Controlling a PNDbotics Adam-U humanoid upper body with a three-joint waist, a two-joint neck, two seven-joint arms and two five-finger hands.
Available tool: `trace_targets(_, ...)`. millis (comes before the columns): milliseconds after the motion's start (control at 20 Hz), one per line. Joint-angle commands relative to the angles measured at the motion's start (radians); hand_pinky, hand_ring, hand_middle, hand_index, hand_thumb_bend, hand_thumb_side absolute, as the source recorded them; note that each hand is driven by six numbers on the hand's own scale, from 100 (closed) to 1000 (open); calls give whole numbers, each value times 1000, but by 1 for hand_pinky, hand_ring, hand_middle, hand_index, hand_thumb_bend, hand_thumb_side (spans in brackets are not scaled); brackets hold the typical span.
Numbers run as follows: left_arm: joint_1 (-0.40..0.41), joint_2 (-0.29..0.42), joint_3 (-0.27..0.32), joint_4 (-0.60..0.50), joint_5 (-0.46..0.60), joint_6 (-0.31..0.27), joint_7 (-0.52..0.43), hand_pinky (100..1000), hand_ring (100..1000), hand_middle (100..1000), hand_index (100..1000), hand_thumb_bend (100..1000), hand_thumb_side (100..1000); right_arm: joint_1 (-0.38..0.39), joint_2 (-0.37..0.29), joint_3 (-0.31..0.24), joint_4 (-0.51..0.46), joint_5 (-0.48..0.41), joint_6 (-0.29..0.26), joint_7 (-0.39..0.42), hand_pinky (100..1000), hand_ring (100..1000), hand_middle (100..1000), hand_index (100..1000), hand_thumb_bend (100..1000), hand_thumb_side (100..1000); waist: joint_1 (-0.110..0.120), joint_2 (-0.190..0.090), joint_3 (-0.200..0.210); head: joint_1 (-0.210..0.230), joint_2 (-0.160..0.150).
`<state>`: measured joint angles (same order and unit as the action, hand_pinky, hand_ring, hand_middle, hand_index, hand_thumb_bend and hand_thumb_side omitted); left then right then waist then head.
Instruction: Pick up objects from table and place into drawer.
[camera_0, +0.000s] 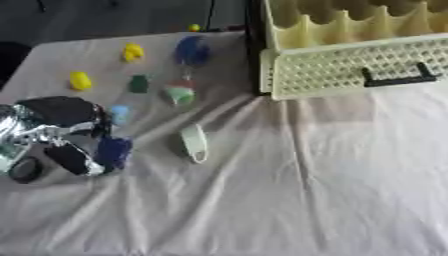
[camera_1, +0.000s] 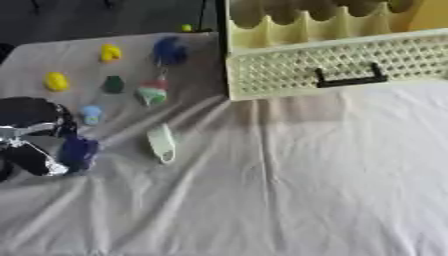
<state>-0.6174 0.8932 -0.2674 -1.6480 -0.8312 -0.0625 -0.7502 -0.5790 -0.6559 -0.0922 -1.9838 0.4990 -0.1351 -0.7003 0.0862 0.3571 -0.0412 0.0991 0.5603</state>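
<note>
left hand (camera_0: 66, 135) low at the left edge, over the surface (camera_0: 289, 200), which is covered in wrinkled white cloth. its fingers are curled round a dark blue piece (camera_0: 114, 150), which sits at the fingertips just above the cloth; can't tell if it touches the cloth. right hand shows in neither view.

drawer (camera_0: 350, 70): cream, perforated front with a black handle (camera_0: 398, 79), pulled open at top right, its front edge hanging above the cloth. scalloped cream dividers visible inside; can't make out any contents.

other pieces on the cloth or beyond it, all left of the drawer:
- white oblong (camera_0: 194, 142), lying alone near centre-left, just right of the hand, apart from it
- light blue bit (camera_0: 120, 114), just beside the hand's upper edge
- green and white piece with a red top (camera_0: 180, 92), above the white oblong
- dark green block (camera_0: 138, 83), left of that one
- yellow piece (camera_0: 80, 80), further left, near the cloth edge
- second yellow piece (camera_0: 132, 52), toward the far side
- blue fuzzy blob (camera_0: 192, 50), far side, near the drawer's left corner, not touching
- tiny yellow dot (camera_0: 194, 28) beyond the far edge of the cloth

shapes are too blurred to name further. right half of the cloth shows only folds.
</note>
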Motion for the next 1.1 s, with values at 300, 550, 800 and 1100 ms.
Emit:
trace_targets(300, -48, 44, 73, -94, 57, 41, -6, 331, 563, 533, 657, 374, 538, -2, -26, -2, -16, -9, 1, 3, 580, 668, 700, 804, 100, 823, -1, -43, -1, -11, 2)
trace_targets(550, -134, 11, 77, -90, 100, 59, 26, 278, 525, 484, 601, 339, 537, -6, -25, 4, -16, -12, -4, 3, 577, 668, 701, 810, 100, 819, 6, -51, -15, -5, 1)
trace_targets(800, -181, -18, 86, -66, 141, 93, 71, 207, 480, 432, 544, 256, 539, -4, -26, 4, -16, -13, -5, 3, 577, 668, 703, 812, 100, 821, 13, -51, -23, -1, -6)
trace_targets(1100, -253, -77, 92, -34, 158, 121, 147, 172, 471, 424, 537, 234, 542, -8, -21, 7, -16, -15, -4, 7, 577, 669, 704, 811, 100, 817, 20, -58, -37, -1, -30)
